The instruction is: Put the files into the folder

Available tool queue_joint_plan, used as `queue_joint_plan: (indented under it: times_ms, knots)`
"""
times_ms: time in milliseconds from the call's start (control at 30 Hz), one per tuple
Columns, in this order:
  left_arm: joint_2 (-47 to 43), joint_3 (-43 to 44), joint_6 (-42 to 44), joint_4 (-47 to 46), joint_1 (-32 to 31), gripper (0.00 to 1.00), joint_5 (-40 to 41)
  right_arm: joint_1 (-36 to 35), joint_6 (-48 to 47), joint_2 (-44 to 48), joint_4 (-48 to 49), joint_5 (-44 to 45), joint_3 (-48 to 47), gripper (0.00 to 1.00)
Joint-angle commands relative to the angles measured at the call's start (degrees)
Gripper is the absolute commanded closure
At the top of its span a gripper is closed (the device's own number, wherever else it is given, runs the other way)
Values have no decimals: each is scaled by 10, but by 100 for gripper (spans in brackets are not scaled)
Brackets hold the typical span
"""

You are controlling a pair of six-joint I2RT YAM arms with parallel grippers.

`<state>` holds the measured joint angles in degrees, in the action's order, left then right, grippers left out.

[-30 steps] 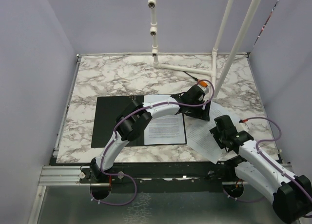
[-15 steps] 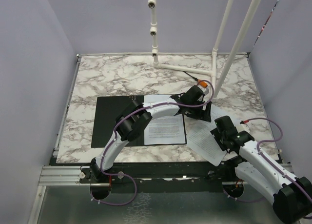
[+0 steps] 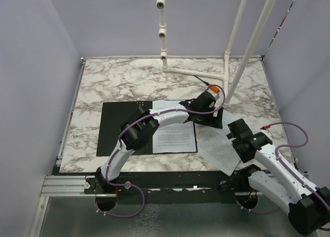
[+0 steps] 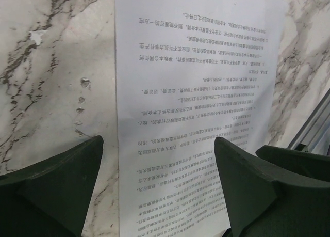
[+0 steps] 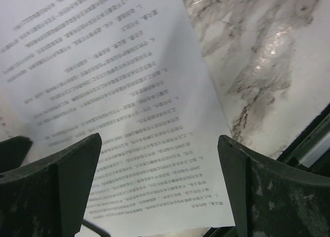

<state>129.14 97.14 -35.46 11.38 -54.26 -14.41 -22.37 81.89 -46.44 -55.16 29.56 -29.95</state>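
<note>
Folder [image 3: 121, 128] lies open on the bench [image 3: 118, 77], black inside up. One printed sheet [image 3: 175, 136] is already on its right half. The second sheet [image 3: 221, 146] is not yet in: it lies askew on the bench just right of the folder. Judged roughly half done, with that sheet left to slide across.

Left arm bends across above the folder's right half. Left claw [image 4: 159, 144] is spread wide over the second sheet's far end, pinching nothing. Right claw [image 5: 160, 141] is likewise spread, empty, over the same sheet's near part, right of the folder.
</note>
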Motion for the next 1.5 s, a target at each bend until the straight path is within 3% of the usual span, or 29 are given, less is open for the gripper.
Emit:
queue_joint_plan:
  times_ms: [0,367,867,1300,1467]
  knots:
    - [0,-15,15,79,11,8,56,1,43,-29,-58,45,-12,0]
    - [-12,-12,33,102,30,6,70,1,65,-71,3,28,25,0]
    - [19,2,29,104,28,1,34,1,22,-70,110,-31,68,0]
    - [51,3,13,108,13,1,30,1,-11,-57,179,-70,87,2]
    - [63,3,8,108,10,6,25,1,-17,-55,194,-79,94,2]
